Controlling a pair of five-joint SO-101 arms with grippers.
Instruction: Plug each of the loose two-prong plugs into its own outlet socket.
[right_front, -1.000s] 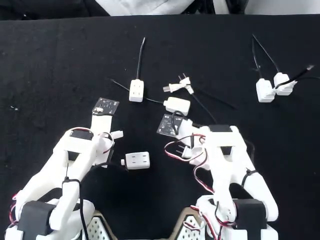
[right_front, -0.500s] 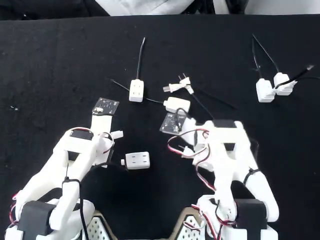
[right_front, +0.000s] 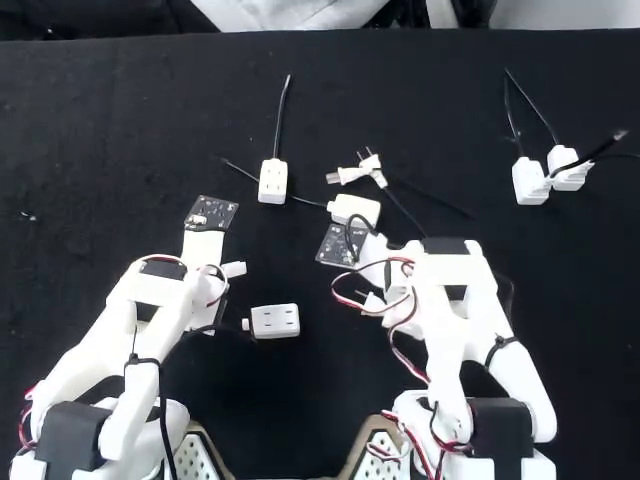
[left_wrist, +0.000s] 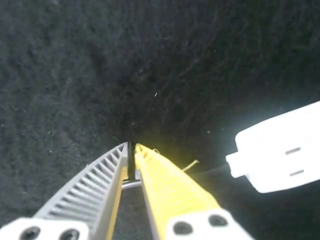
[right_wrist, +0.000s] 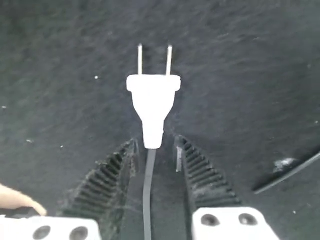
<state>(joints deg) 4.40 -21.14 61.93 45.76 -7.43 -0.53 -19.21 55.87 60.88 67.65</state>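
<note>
My right gripper (right_wrist: 154, 145) is open low over the black table, its fingers on either side of the tail of a white two-prong plug (right_wrist: 152, 99). The plug's prongs point away from the gripper and its black cable runs back between the fingers. In the high view this plug (right_front: 372, 300) lies beside the right arm. My left gripper (left_wrist: 131, 146) is shut on a thin black cable. A white outlet socket (left_wrist: 280, 150) lies close beside it, seen in the high view near the table's front (right_front: 275, 320).
Farther back lie a white socket (right_front: 272, 180), a loose white plug (right_front: 360, 172) and another white socket (right_front: 355, 210), each with a black cable. At the back right, two white pieces (right_front: 545, 175) sit joined together. The black table (right_front: 100, 130) is bare at the left.
The right gripper has opened wider. The left arm and the socket beside it have kept still.
</note>
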